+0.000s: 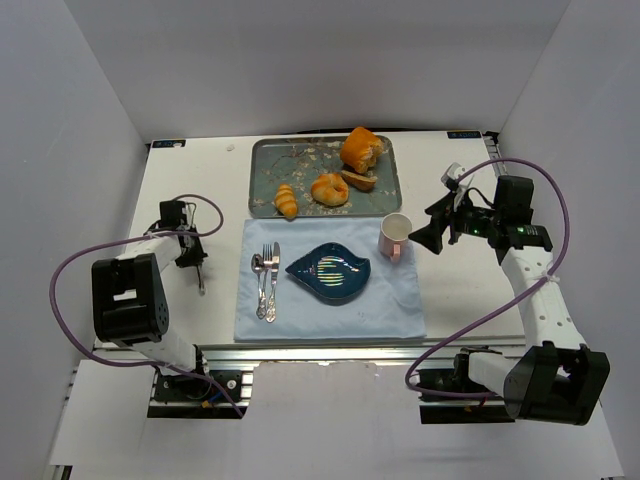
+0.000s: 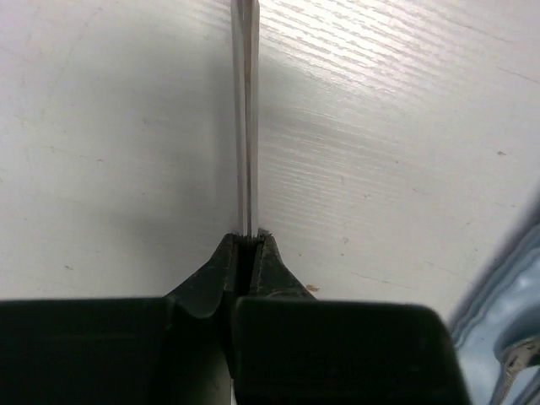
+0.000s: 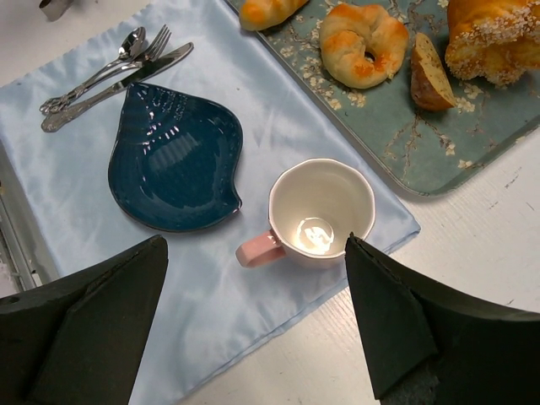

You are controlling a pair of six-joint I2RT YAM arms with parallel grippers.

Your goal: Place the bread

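At 9 o'clock on the white worktop (image 1: 200,190), the left end effector (image 2: 246,240) is pinching fully closed on a thin flat metal strip (image 2: 245,101); what it is, I cannot tell. At 3 o'clock, the right end effector (image 3: 253,253) is hovering wide open and empty near the pink-handled white mug (image 3: 321,211), which is standing on the pale blue cloth (image 3: 219,76) beside the dark blue leaf-shaped plate (image 3: 173,160). The slim dark-crusted, tan-faced bread (image 3: 429,76) is lying on the blossom-patterned grey tray (image 3: 405,152) at 12 o'clock, just beside a seeded golden bun (image 3: 494,38). The pick-up is seemingly not yet begun; next, the left arm is needing to reach toward the bread. No readable writing is showing.
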